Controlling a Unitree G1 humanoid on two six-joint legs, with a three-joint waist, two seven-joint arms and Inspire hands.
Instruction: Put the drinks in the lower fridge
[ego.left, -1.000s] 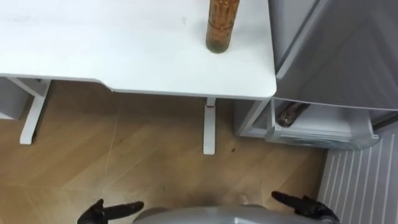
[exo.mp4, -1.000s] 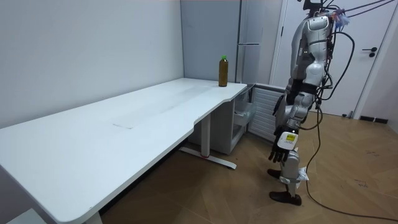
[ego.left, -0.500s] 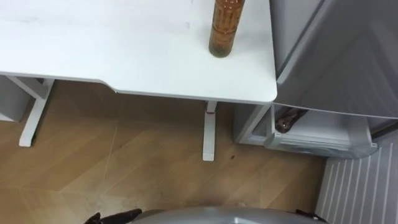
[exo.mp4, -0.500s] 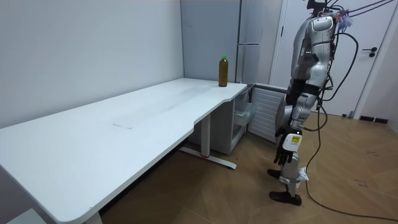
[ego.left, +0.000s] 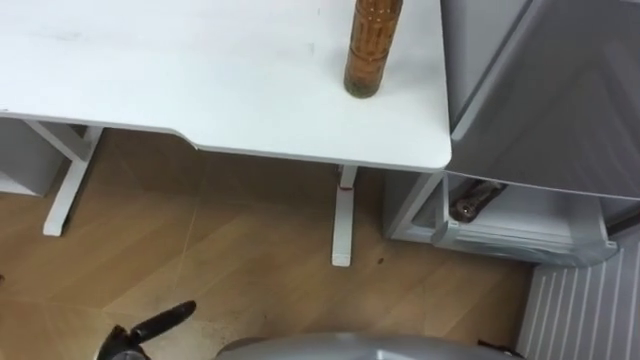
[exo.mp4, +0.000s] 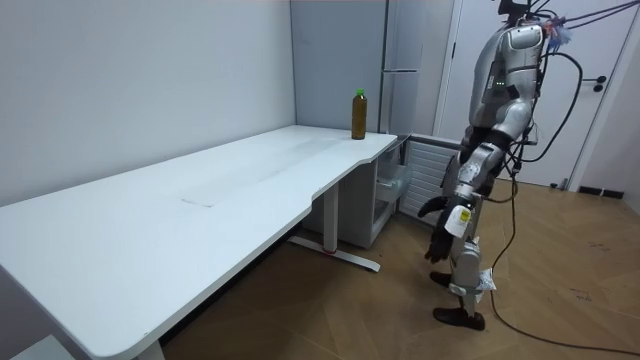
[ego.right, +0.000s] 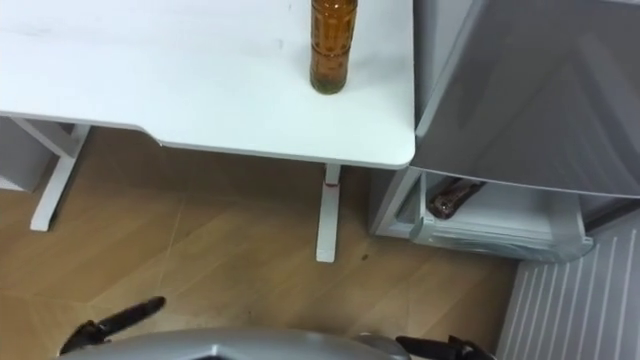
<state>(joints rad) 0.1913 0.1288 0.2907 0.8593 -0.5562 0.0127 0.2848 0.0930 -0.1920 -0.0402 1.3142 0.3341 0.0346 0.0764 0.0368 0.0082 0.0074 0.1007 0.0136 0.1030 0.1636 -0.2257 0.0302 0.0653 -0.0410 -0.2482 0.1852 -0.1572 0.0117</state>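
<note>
Moved: left hand (ego.left: 150, 325) has swung forward from the lower edge since half a second ago; the bottle has stayed put.
Bottle (ego.left: 370, 45): amber, upright on the bench (ego.left: 200, 80), near the corner beside the fridge (ego.left: 560, 90), well apart from both hands.
Lower fridge: drawer (ego.left: 520, 225) open, a dark bottle (ego.left: 470, 203) lying inside at its left end.
Left hand: low over the floor (ego.left: 230, 250), fingers straight, empty.
Right hand (ego.right: 445, 347): at the lower edge, fingers stretched out, holding nothing.
Robot: stands upright on the wood floor off the bench's corner, facing bench and fridge.
</note>
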